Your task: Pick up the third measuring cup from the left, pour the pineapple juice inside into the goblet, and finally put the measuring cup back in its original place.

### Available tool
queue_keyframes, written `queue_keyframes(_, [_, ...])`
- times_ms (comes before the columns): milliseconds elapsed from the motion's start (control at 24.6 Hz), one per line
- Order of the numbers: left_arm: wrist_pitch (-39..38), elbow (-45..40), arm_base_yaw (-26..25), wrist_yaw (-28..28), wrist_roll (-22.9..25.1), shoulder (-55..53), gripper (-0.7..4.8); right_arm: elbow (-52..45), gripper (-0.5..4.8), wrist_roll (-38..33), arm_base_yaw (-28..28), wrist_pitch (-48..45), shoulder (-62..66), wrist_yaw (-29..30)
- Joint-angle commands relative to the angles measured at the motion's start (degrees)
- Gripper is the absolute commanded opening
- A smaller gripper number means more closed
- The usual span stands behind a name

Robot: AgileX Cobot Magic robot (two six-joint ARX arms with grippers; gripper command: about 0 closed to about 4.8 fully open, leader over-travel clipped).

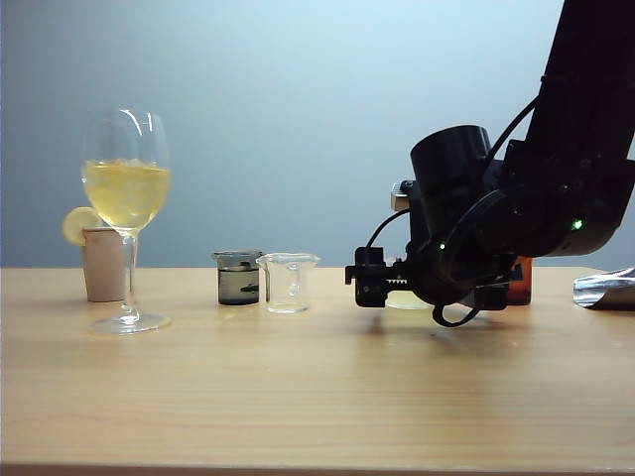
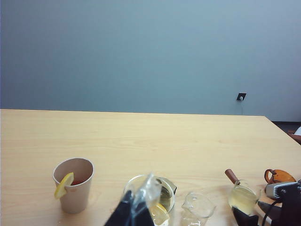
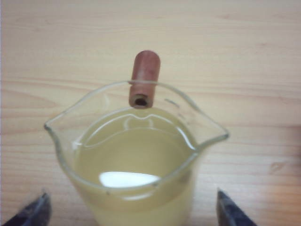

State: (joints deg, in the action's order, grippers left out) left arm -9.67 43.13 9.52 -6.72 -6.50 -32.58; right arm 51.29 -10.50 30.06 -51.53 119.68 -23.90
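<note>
Pale yellow pineapple juice (image 3: 136,155) fills the third measuring cup (image 3: 136,160), which stands on the wooden surface (image 1: 317,387) in the beaker row, well right of the goblet (image 1: 126,208). The right gripper (image 3: 131,209) straddles it low with jaws wide, touching nothing. Closing squarely on the glass wall below the flared rim should keep it level; the left gripper (image 2: 134,212) waits near the goblet, its jaws shut.

A beige paper cup (image 1: 103,264) with a lemon slice (image 1: 77,224) on its rim stood at the left of the wooden bench (image 1: 298,397). Near the middle, a smoky-grey beaker (image 1: 238,278) of dark liquid stood just beside an empty clear beaker (image 1: 288,283). An amber-orange beaker (image 1: 521,282) and crumpled foil (image 1: 605,289) were at the right.
</note>
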Motion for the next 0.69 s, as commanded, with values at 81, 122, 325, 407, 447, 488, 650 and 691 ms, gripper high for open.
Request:
queue_keyframes(81, [1.0,0.2,0.0,-0.2,-0.2,0.1,-0.05,2.0,4.79,0.2,-0.4,-0.6,0.8,0.0])
queue_keyframes(122, [1.2,0.2,0.0,-0.2,-0.2,0.1,-0.05,2.5,4.79,0.3,-0.5,-0.6,1.1,-0.2])
queue_keyframes(325, [1.8,0.2,0.0,-0.2,-0.2,0.1,-0.05,3.9,4.79,0.4,-1.6,-1.0,2.0,0.8])
queue_keyframes(407, [2.1,0.2,0.0,-0.2,-0.2,0.1,-0.05,5.2,4.79,0.4,-1.7,-1.0,3.1,1.9])
queue_keyframes(447, [2.1,0.2,0.0,-0.2,-0.2,0.1,-0.05,6.1,4.79,0.4,-1.8,-1.0,3.9,1.8])
queue_keyframes(488, [2.1,0.2,0.0,-0.2,-0.2,0.1,-0.05,6.4,4.79,0.4,-1.8,-1.0,4.1,1.7])
queue_keyframes(650, [2.1,0.2,0.0,-1.1,-0.2,0.1,-0.05,7.5,4.79,0.4,-2.2,-0.8,4.9,1.6])
queue_keyframes(691, [2.1,0.2,0.0,-1.3,-0.2,0.1,-0.05,7.5,4.79,0.4,-2.4,-0.8,4.9,1.5])
